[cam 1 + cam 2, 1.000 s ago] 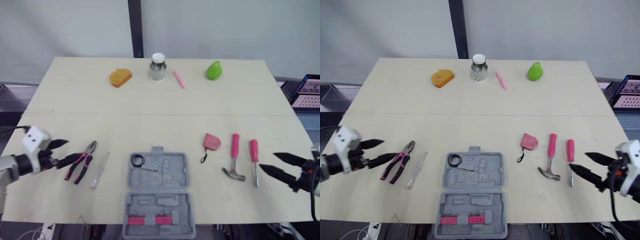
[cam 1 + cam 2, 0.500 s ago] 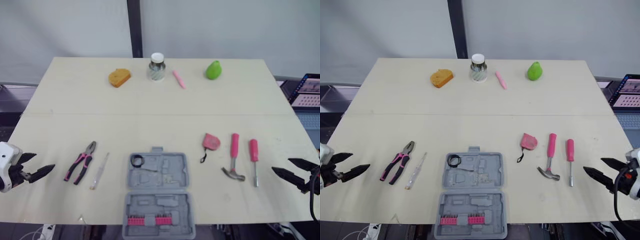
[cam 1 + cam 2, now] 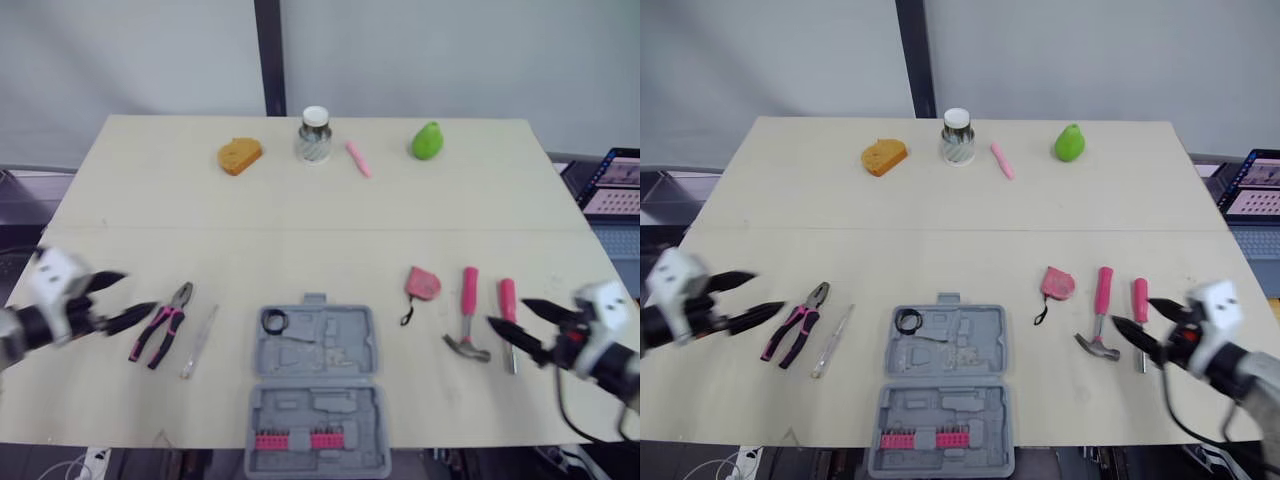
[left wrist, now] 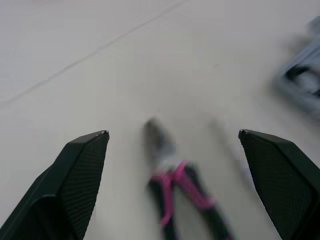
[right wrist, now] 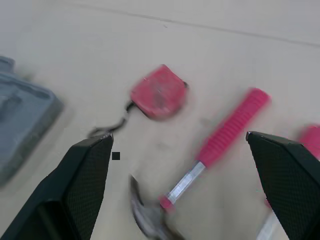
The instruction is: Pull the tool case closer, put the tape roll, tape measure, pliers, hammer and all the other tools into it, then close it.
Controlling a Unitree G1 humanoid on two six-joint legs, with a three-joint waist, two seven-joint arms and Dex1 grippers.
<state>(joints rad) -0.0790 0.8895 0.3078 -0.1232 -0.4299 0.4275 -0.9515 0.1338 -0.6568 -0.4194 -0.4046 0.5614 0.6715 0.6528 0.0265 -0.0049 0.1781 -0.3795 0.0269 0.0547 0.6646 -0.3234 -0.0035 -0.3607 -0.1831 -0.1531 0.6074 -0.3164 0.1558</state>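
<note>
The grey tool case (image 3: 335,352) lies open at the table's front middle, a black tape roll (image 3: 274,321) in its far left corner. The pink-handled pliers (image 3: 162,322) and a thin screwdriver (image 3: 199,341) lie left of it. To its right lie the pink tape measure (image 3: 423,284), the hammer (image 3: 467,315) and a pink screwdriver (image 3: 509,300). My left gripper (image 3: 132,295) is open just left of the pliers (image 4: 172,190). My right gripper (image 3: 508,313) is open over the pink screwdriver, facing the hammer (image 5: 220,145) and tape measure (image 5: 159,95).
Along the far edge stand an orange block (image 3: 240,155), a glass jar (image 3: 314,134), a pink marker (image 3: 358,158) and a green pear (image 3: 428,140). A laptop (image 3: 620,185) sits beyond the right edge. Bare tabletop stretches across the middle.
Since half a second ago both grippers have moved inward from the table's sides: the left up to the pliers, the right over the pink screwdriver. The tools and case have not moved.
</note>
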